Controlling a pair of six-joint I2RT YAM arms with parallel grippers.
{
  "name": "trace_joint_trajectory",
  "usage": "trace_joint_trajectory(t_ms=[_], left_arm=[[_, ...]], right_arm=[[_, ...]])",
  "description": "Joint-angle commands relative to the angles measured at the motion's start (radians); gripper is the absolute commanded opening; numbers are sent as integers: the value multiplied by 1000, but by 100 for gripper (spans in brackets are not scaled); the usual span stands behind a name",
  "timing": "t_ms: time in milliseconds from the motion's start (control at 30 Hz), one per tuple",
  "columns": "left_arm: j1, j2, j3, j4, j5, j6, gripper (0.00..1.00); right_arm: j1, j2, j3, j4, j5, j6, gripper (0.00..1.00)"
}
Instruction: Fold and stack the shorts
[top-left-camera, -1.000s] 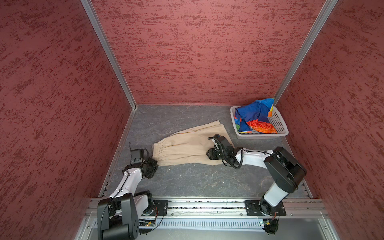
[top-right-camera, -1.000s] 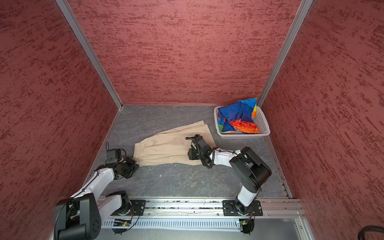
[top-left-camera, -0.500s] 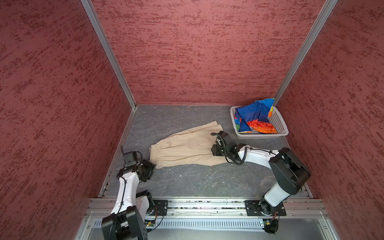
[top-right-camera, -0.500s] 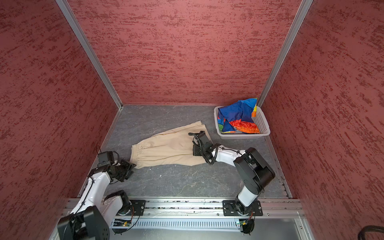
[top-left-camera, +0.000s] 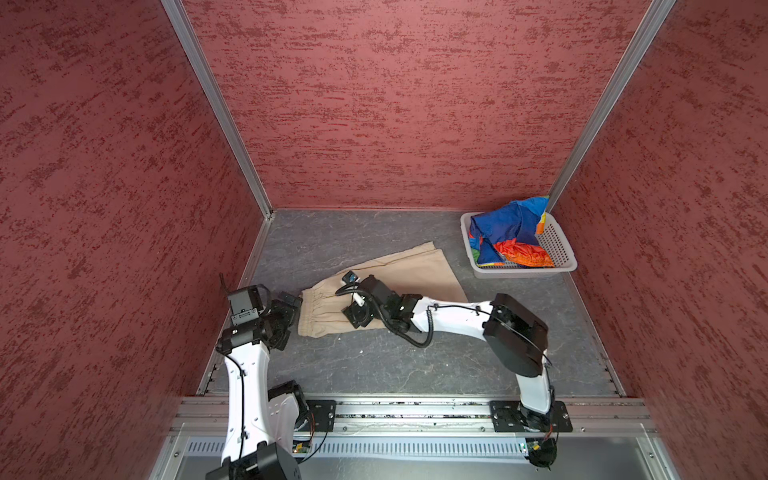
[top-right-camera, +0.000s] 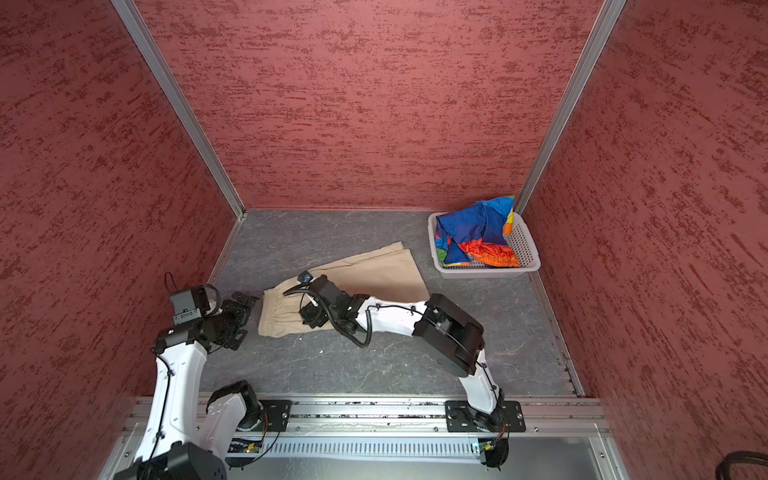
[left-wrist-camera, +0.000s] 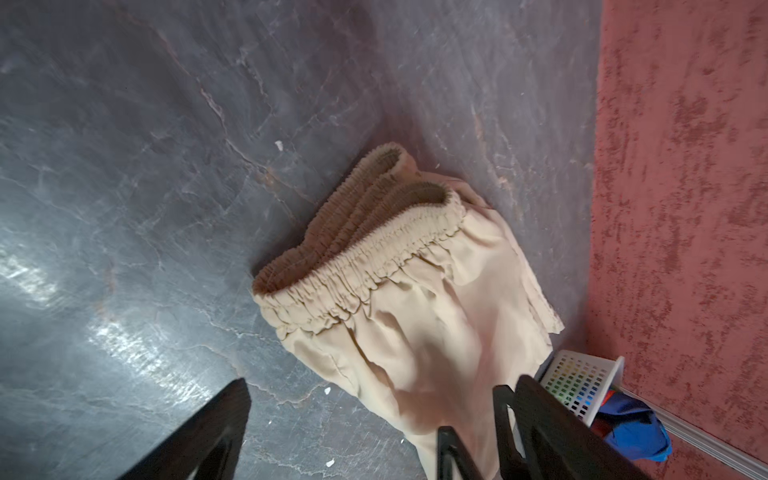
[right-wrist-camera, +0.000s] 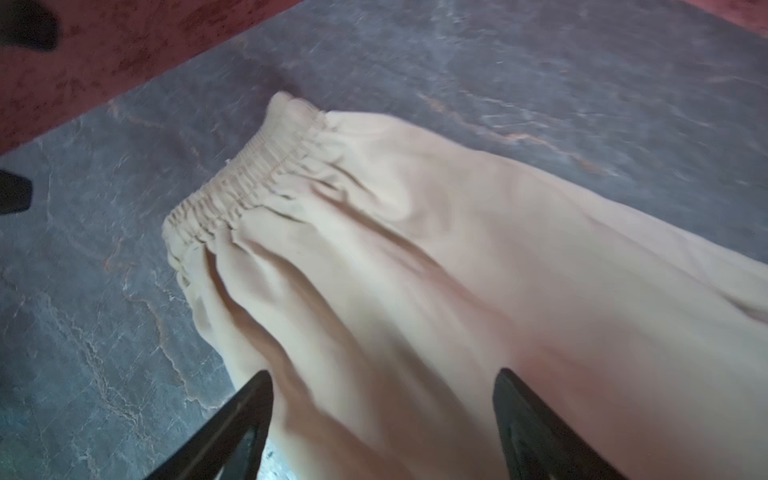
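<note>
Nearest, by the table's (top-left-camera: 374, 374) left edge, the left gripper (left-wrist-camera: 376, 384) gapes empty beside the beige shorts (top-left-camera: 399, 274), folded mid-table. The right gripper (right-wrist-camera: 384, 374), spread wide, hangs over them, seemingly holding nothing. Beyond, the rainbow-striped shorts (top-left-camera: 507, 232) fill the white basket (top-left-camera: 523, 274) in the far right corner.

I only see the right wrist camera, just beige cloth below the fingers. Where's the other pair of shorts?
Observer: The rainbow shorts lie bunched in the white basket, in the far right corner.
Operator: Is the other arm holding this cloth?
Observer: No, the left gripper is open beside the waist end of the beige shorts, gripping nothing.
Operator: Which way do the legs point?
Observer: Their hems point toward the basket, without touching it.
</note>
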Motion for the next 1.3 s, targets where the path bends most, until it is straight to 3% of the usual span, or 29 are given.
trace_joint_trajectory(t_ms=[0,200,567,700,900,1133,1167,1233,1267], left_arm=[[44,35,-3,25,24,18,100],[199,71,-49,148,152,-43,99],[319,157,-71,174,230,-11,100],[328,184,-86,189,243,-4,99],[332,206,-104,208,256,0,100],[330,207,-138,184,259,43,100],[329,208,-150,184,262,47,99],[328,210,-179,192,273,47,100],[326,210,-192,198,278,47,100]], right_arm=[[50,57,93,25,-17,-115,87],[104,194,254,10,-23,-222,99],[116,450,582,-173,-82,-234,98],[116,495,633,-247,-74,-234,93],[110,501,616,-277,-82,-210,68],[60,414,484,-171,-214,-88,51],[49,394,452,-138,-236,-64,45],[34,350,379,-54,-247,-14,12],[26,323,335,-3,-248,1,3]])
